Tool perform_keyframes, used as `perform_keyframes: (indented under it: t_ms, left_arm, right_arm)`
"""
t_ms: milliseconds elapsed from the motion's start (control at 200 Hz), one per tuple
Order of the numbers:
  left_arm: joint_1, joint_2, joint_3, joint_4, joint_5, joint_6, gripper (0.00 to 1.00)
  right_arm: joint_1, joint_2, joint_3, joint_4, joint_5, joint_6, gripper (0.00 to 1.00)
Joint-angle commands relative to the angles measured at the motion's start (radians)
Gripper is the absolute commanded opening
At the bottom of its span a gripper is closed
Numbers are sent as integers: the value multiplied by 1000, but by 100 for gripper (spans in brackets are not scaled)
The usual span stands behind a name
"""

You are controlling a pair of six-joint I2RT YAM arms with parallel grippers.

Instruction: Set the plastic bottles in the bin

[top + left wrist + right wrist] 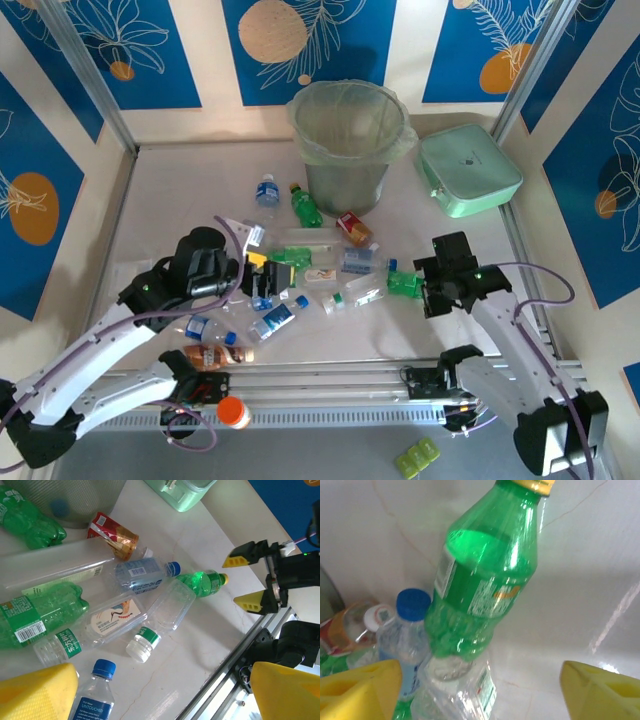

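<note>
Near edge, 6 o'clock: metal rail point(330, 385) runs across. Left gripper point(261, 279) has fingers wide apart, empty, over bottles point(360, 262) scattered mid-table. Right gripper point(428, 288) spread apart too, green bottle point(485, 580) just ahead, unclamped. Bare table point(170, 190) at 10 o'clock. Bin point(345, 175) upright at 12 o'clock by far edge. Green box point(468, 170) beside it at 1 o'clock.

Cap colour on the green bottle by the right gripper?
Yellow cap; right wrist view shows it best.
</note>
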Motion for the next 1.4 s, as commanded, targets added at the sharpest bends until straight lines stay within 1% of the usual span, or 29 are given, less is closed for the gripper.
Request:
perform_keyframes:
  t_ms: [0, 45, 105, 155, 270, 360, 530, 620, 675, 780, 895, 970, 1060, 1270, 1395]
  left_arm:
    - [-10, -10, 33, -29, -19, 7, 90]
    - [-10, -9, 38, -30, -20, 11, 90]
    - [-10, -8, 46, -36, -24, 17, 91]
    - [-10, -8, 54, -42, -29, 20, 91]
    - [-10, -9, 69, -57, -37, 26, 92]
    - [-10, -12, 79, -71, -42, 27, 92]
    - [-10, -13, 90, -95, -63, 22, 93]
    - [-8, -9, 101, -104, -64, 16, 93]
    - [-9, -5, 114, -115, -68, 11, 93]
    - [-10, -2, 141, -133, -67, -6, 93]
    - [-9, -11, 166, -150, -72, -28, 93]
    - [-9, -21, 187, -164, -79, -37, 93]
    - [-10, -40, 208, -180, -101, -47, 93]
    - [-9, -75, 261, -253, -145, -76, 93]
    - [-8, -111, 292, -308, -203, -90, 93]
  right_arm:
    - [-51, 51, -20, 133, -90, -11, 90]
    - [-67, 70, -25, 172, -107, -7, 94]
    - [-72, 92, -27, 202, -94, -1, 99]
    - [-74, 116, -31, 212, -77, 9, 99]
    - [-104, 200, -52, 243, -109, 37, 92]
    - [-106, 261, -52, 261, -111, 33, 86]
    - [-118, 343, -65, 326, -115, 19, 84]
    - [-125, 372, -55, 338, -113, 8, 80]
    - [-129, 380, -50, 338, -111, 4, 75]
    - [-134, 367, -44, 327, -97, -4, 64]
    - [-151, 337, -42, 311, -113, -21, 60]
    - [-156, 302, -29, 286, -98, -45, 56]
    - [-176, 256, -15, 251, -95, -66, 50]
    - [-186, 164, 61, 165, -78, -107, 47]
    - [-140, 145, 152, 123, -26, -134, 46]
